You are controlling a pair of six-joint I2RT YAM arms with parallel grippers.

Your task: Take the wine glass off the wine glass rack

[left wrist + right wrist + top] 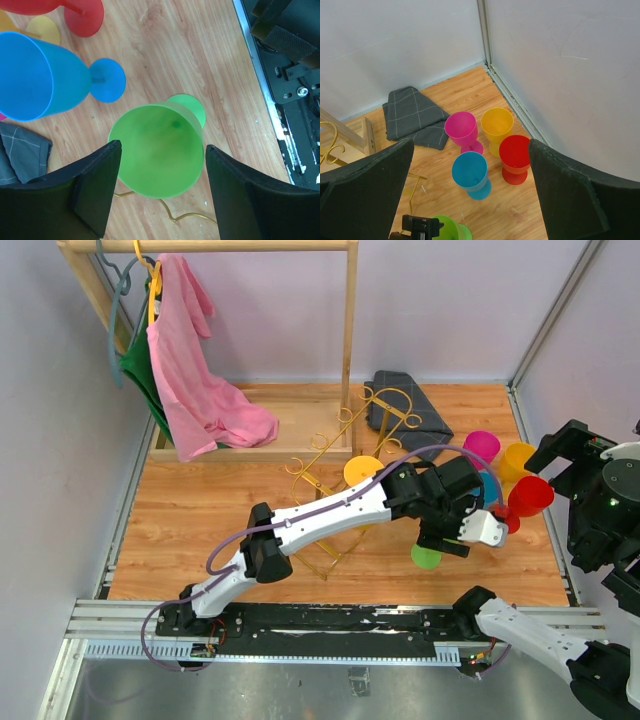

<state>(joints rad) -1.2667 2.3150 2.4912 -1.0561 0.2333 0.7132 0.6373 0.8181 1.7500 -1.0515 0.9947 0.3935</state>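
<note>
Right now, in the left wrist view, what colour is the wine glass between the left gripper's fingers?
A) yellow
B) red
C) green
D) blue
C: the green wine glass fills the gap between the fingers of the left gripper, while the blue glass stands off to one side.

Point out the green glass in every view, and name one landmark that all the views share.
Top external: the green glass is right of centre, in the lower half.
Left wrist: it fills the lower middle.
Right wrist: it is at the bottom edge, left of centre.
Shared landmark: the grey cloth.
</note>
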